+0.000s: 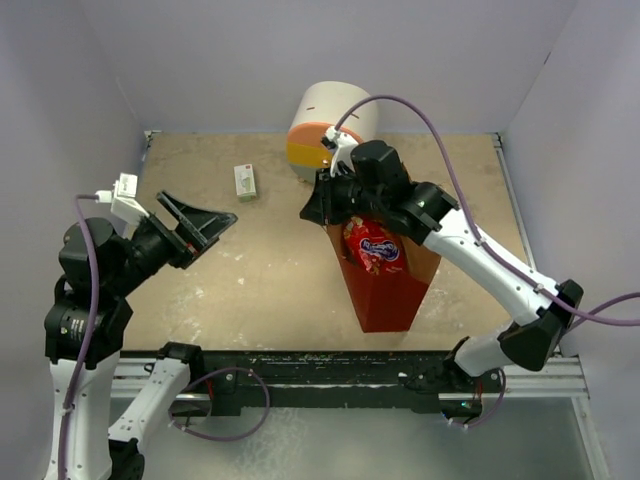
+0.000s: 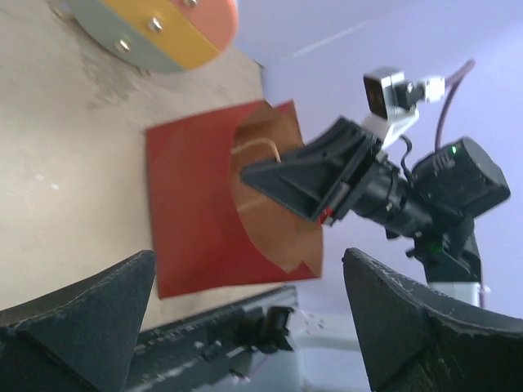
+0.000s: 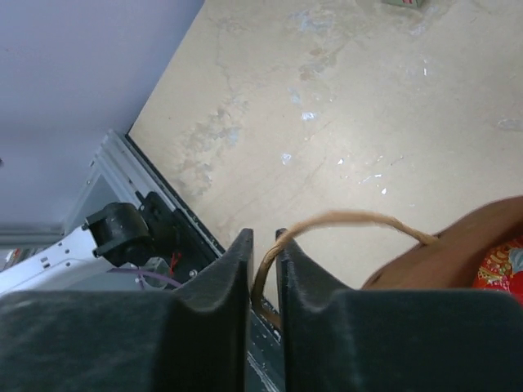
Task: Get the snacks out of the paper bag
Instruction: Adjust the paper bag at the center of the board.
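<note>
A tall red paper gift bag (image 1: 385, 295) stands on the bench (image 1: 270, 290), right of the middle and nearer the near edge than the far one. A large red crinkly chip bag (image 1: 372, 247) sits inside its mouth. Behind it, against the middle of the far edge, is a round white-orange-yellow drawer unit (image 1: 330, 125). A small white-green box (image 1: 245, 182) lies just left of that unit, toward the far-left corner.

The right gripper (image 3: 263, 245) hangs over the far-left side of the bag's mouth, with the bag's thin twisted paper loop handle (image 3: 343, 219) running between its fingers. The left gripper (image 1: 200, 207) is above the left edge, well apart from the bag.
</note>
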### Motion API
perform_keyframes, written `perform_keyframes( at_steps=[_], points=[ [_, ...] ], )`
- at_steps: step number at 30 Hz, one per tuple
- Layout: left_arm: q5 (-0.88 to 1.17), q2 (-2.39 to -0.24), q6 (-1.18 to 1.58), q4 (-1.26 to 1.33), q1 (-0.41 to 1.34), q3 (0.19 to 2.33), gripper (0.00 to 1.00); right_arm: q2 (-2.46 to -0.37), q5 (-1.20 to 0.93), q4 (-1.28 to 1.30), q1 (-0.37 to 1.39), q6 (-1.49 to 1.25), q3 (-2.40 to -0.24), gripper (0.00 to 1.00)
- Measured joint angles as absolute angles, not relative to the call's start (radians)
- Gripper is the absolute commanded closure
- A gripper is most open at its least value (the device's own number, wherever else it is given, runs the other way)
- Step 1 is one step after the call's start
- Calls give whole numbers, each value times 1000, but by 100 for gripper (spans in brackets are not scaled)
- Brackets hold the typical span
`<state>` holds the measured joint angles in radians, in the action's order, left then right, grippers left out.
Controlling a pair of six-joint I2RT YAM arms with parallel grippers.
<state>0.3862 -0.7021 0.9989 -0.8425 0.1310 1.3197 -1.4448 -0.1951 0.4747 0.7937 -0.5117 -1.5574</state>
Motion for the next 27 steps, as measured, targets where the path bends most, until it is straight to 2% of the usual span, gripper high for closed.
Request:
perform_keyframes(
  at_steps=[5, 8, 11, 20, 25, 27],
  points=[
    [506, -686, 1085, -791, 131, 1215, 1, -1424, -189, 516, 793, -506, -1604, 22],
    [540, -720, 1097, -771, 131, 1209, 1, -1365, -140, 577, 793, -483, -1625, 8],
    [551, -742, 1102, -744, 131, 1207, 1, -1298, -54, 651, 794, -447, -1664, 1],
    [574, -815, 1135, -611, 131, 1149, 1, -1138, 503, 925, 759, -349, -1791, 0],
    [607, -873, 1142, -581, 131, 1134, 1, -1139, 576, 1022, 548, -314, -1784, 0],
    [626, -898, 1141, -575, 131, 1134, 1, -1153, 548, 1035, 485, -303, -1757, 5]
  ],
)
